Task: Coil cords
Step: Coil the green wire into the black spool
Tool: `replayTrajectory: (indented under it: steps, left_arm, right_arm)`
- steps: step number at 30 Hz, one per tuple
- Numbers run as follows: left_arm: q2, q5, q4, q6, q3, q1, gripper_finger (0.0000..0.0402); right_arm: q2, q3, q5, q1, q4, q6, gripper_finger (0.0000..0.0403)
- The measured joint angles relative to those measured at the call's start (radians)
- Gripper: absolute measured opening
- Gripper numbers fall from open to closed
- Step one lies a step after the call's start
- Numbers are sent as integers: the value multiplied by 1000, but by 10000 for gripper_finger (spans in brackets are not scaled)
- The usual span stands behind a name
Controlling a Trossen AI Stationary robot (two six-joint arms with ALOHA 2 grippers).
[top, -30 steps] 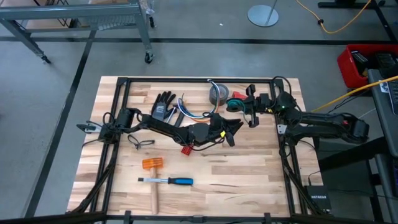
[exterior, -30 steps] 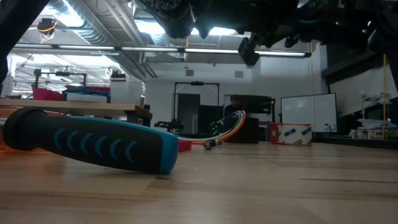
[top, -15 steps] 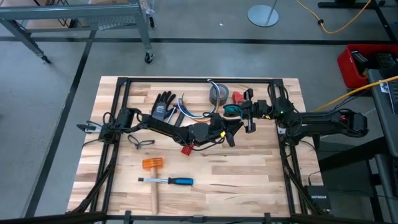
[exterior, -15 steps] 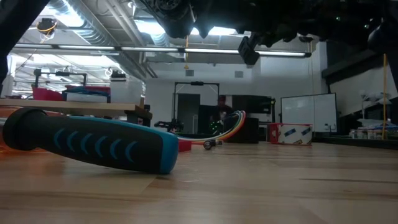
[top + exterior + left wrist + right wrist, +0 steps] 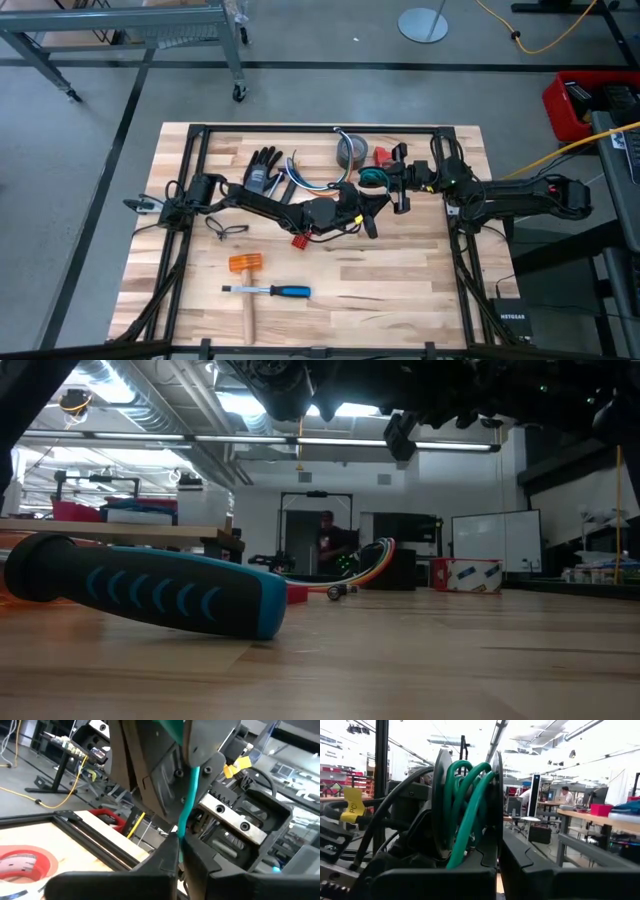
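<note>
A green cord is wound into a small coil (image 5: pixel 375 178) (image 5: pixel 470 805), lifted above the table's middle right. My right gripper (image 5: pixel 393 186) (image 5: pixel 468 795) is shut on that coil. My left gripper (image 5: pixel 371 206) (image 5: pixel 178 840) stands just left of it, shut on a green strand leading from the coil. A bundle of coloured cords (image 5: pixel 297 178) (image 5: pixel 372 558) arches up off the table beside a black glove (image 5: pixel 263 168). A thin black cord (image 5: pixel 228 228) lies near the left arm. My left gripper pinches one green strand (image 5: pixel 181 826) between the tips of its two fingers. From the pinch the strand runs straight up into the right gripper's hold, clear of the table. My right gripper holds the thin rim of the coil's spool between its two fingers, coming level from the table's right. The coil stands on edge, lifted clear.
A grey tape roll (image 5: pixel 350 150) and a red tape ring (image 5: pixel 381 156) sit just beyond the grippers. A hammer (image 5: pixel 245 266) and a blue-handled chisel (image 5: pixel 280 291) (image 5: pixel 150 592) lie near the front left. A small red piece (image 5: pixel 298 240) lies under the left arm.
My right gripper has moved slightly with the green coil toward the table's near side, beside my left gripper. The red tape ring now shows behind it.
</note>
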Motion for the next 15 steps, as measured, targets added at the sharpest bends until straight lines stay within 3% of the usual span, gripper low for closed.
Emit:
replayTrajectory:
  steps: [7, 15]
  left_arm:
    - [-1, -26, -60, 19, 0, -23, 4]
    - [-22, -178, -133, 149, 0, -74, 1]
  right_arm:
    - [-7, 0, -18, -1, -24, 99, 3]
    - [-122, 0, -30, -1, -272, 117, 3]
